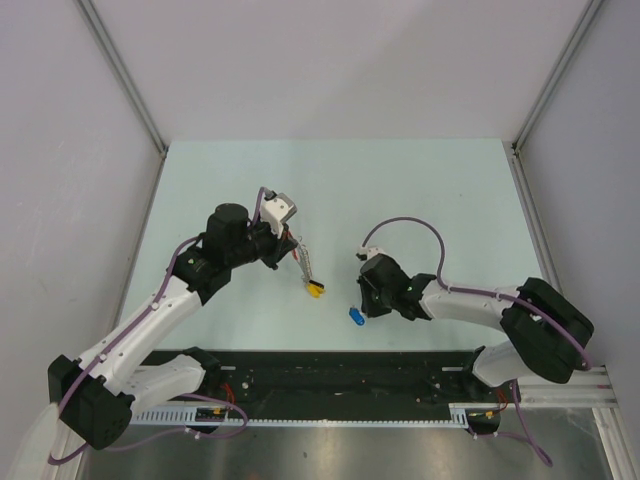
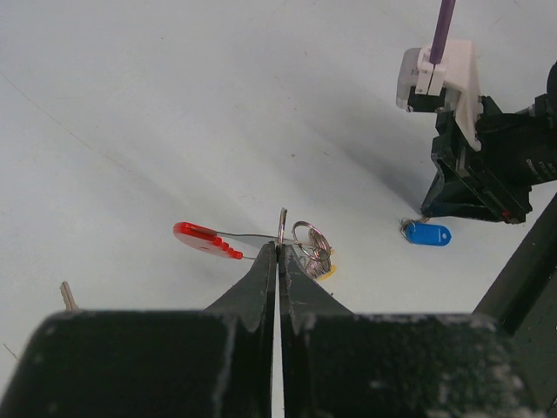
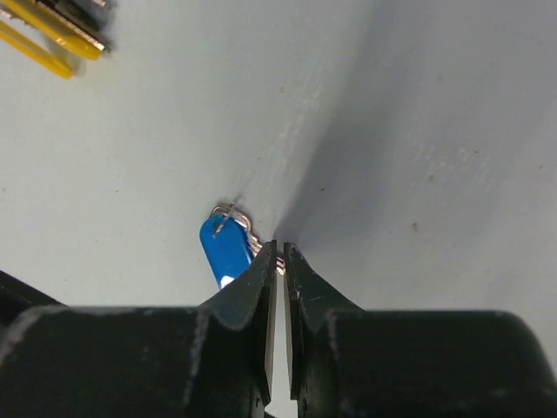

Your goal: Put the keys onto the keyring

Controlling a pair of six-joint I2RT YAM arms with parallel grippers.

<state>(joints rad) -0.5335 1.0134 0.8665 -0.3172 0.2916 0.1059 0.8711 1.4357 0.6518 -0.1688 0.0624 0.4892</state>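
The keyring (image 2: 282,228) is a thin metal ring with a red piece (image 2: 204,239), wire coils (image 2: 312,244) and a bit of yellow under them. My left gripper (image 2: 278,248) is shut on that ring well above the table; from above, the bunch (image 1: 316,289) (image 1: 305,272) hangs at the left gripper. A blue-capped key (image 3: 224,248) lies on the table. My right gripper (image 3: 278,261) is shut on the small wire loop at its end. In the top view the blue key (image 1: 354,315) sits just left of and below the right gripper (image 1: 364,303).
The pale table (image 1: 420,200) has walls at the back and sides, and a black rail (image 1: 340,375) along the near edge. A small silver metal piece (image 2: 65,296) lies left of the left fingers. Yellow strips (image 3: 43,35) show at the right wrist view's top left.
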